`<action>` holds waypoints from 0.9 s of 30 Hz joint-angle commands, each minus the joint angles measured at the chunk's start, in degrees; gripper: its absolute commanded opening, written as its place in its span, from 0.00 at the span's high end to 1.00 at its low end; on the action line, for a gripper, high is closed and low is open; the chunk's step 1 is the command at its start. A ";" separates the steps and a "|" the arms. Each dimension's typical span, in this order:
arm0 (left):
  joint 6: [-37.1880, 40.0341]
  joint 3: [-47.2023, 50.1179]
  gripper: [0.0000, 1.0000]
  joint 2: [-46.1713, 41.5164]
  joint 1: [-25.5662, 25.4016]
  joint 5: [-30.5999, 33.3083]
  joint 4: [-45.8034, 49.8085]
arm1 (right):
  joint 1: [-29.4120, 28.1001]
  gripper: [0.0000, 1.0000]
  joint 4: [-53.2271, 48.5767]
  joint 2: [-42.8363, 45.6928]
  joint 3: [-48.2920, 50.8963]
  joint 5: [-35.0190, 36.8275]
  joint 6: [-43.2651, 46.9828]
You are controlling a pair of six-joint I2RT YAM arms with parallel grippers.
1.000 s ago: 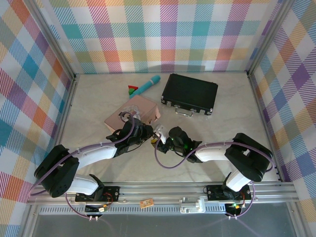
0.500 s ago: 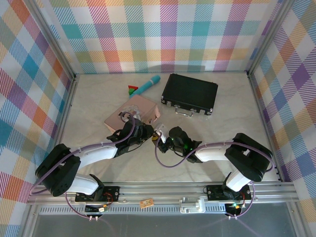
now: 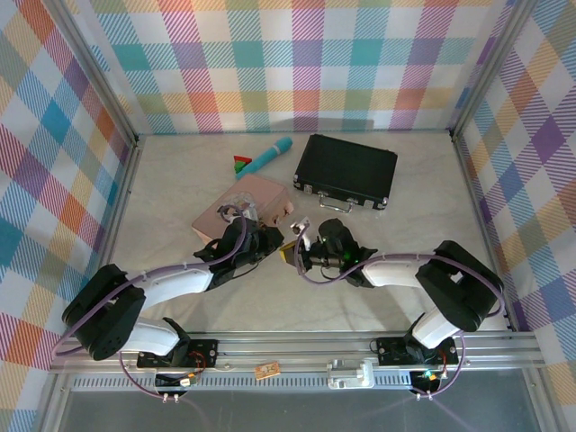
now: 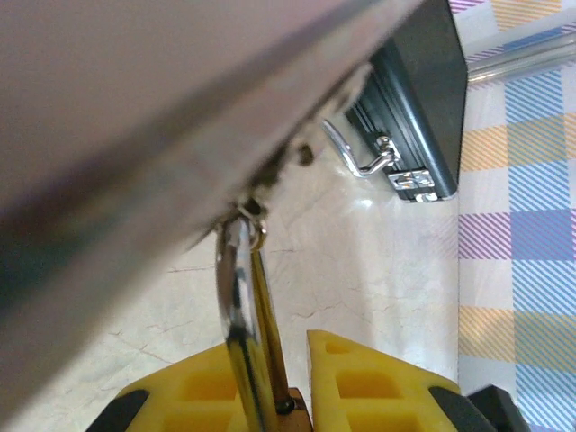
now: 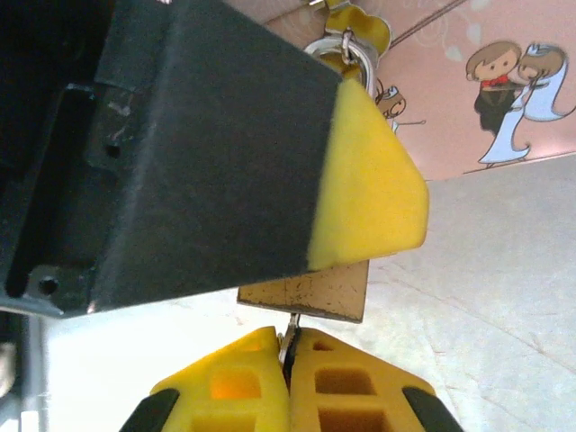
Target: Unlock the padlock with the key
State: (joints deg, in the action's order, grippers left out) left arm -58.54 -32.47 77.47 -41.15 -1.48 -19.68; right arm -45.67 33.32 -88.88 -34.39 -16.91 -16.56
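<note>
- The padlock [image 4: 236,297] hangs by its shackle from the pink tin's [image 3: 261,193] edge, mid-table.
- The left gripper [image 4: 270,369], nearly closed, clamps the padlock's body.
- The right gripper [image 5: 288,346], just beside it, is pinched tight on a thin metal sliver, apparently the key [image 5: 291,322], below the padlock's body.
- The marbled table [image 3: 180,180] is open to the left, with the black case [image 3: 346,171] behind.
</note>
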 commanded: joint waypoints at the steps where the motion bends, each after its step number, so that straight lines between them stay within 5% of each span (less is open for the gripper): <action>1: 7.37 2.21 1.00 -1.29 -0.57 -1.45 2.46 | 4.28 1.00 5.26 0.98 -4.16 -6.55 -9.04; 13: 16.25 7.23 1.00 -4.20 -0.60 3.33 -2.09 | 10.57 1.00 15.37 -6.01 -3.40 -16.10 -27.64; 27: 17.74 8.49 1.00 -4.15 -0.55 5.29 -6.22 | 12.54 1.00 30.31 -12.72 -2.24 -16.84 -42.86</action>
State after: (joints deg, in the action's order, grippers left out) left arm -44.21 -26.00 74.11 -41.50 5.50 -30.98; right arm -38.04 52.93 -101.41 -35.99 -41.08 -55.24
